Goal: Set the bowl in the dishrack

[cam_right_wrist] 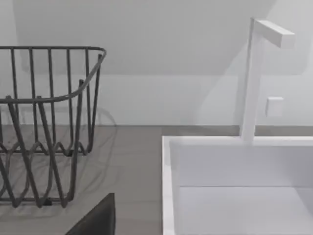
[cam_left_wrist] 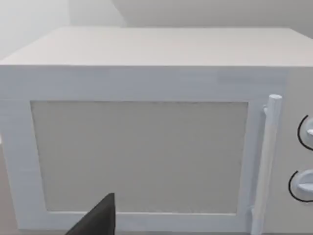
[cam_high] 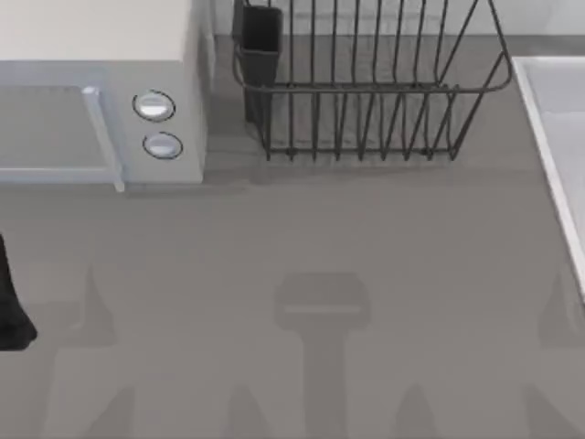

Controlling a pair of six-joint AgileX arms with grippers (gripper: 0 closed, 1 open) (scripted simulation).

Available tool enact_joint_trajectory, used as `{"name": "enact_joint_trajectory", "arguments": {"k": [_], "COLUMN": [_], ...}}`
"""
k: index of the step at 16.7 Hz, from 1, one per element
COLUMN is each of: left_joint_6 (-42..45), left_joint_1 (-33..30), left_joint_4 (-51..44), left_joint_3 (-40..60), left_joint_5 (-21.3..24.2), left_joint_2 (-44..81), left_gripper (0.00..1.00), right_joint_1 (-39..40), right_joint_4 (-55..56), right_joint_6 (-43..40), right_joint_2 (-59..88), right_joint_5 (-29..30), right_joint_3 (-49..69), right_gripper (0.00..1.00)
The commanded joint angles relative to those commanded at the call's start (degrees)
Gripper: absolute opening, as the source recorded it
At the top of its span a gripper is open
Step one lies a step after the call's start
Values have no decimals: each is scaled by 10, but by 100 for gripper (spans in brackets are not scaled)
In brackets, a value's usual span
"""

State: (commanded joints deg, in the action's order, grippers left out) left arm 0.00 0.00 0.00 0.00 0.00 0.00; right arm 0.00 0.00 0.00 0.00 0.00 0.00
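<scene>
The bowl is out of view. The dishrack, a dark wire basket with thin upright bars and a dark utensil cup at its left corner, stands at the back of the counter, right of centre. The right wrist view shows one end of the dishrack beside the sink. My left arm sits at the table's left edge, facing the microwave. A dark part of my left gripper shows in its wrist view, and a dark part of my right gripper shows in its own.
A white microwave with two round knobs stands at the back left; its door is closed, with the handle beside it. A white sink with a faucet lies at the right edge. Grey counter spreads in front.
</scene>
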Motion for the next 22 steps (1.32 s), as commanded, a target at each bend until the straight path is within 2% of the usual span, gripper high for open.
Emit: {"name": "enact_joint_trajectory", "arguments": {"k": [4, 8, 18, 22], "left_joint_6": [0, 0, 0, 0], "left_joint_1": [0, 0, 0, 0], "left_joint_4": [0, 0, 0, 0], "left_joint_3": [0, 0, 0, 0], "left_joint_5": [0, 0, 0, 0], "left_joint_2": [0, 0, 0, 0], "left_gripper": [100, 100, 100, 100], "right_joint_1": [-12, -72, -290, -353], "right_joint_4": [-18, -117, -521, -632], "right_joint_6": [-11, -67, -286, -348], "right_joint_2": [19, 129, 705, 854], "right_joint_5": [-1, 0, 9, 6], "right_joint_3": [19, 122, 517, 634], "right_gripper": [100, 100, 100, 100]}}
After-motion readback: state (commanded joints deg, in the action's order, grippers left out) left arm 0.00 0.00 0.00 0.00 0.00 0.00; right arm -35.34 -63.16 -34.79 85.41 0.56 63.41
